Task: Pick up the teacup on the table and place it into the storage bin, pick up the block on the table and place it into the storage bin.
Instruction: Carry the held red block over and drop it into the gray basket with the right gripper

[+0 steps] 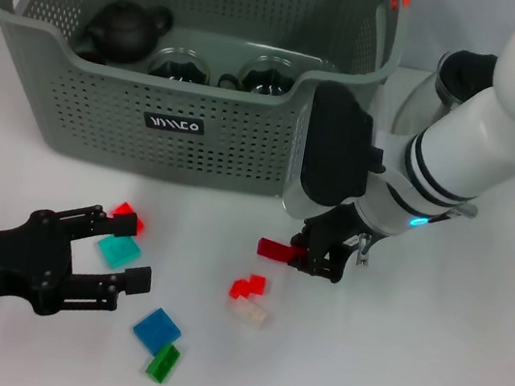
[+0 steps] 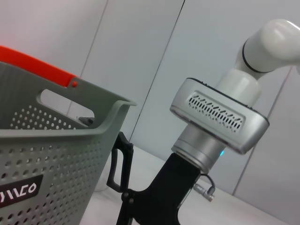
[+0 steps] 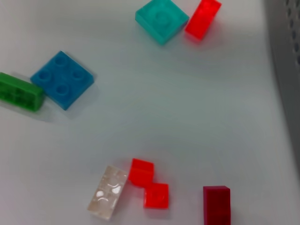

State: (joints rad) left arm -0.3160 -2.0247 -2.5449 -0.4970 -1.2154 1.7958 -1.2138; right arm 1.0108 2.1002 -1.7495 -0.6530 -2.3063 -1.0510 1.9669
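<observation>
The storage bin stands at the back and holds two dark teacups beside a black teapot. My right gripper hangs low in front of the bin's right corner, shut on a dark red block that also shows in the right wrist view. My left gripper is open at the front left, its fingers well above the table and a teal block. A red block lies by the teal one. No teacup is plainly seen on the table.
Loose blocks lie on the white table: a blue one, a green one, a red pair and a clear one. A dark round thing sits half hidden behind the right arm. The bin wall fills the left part of the left wrist view.
</observation>
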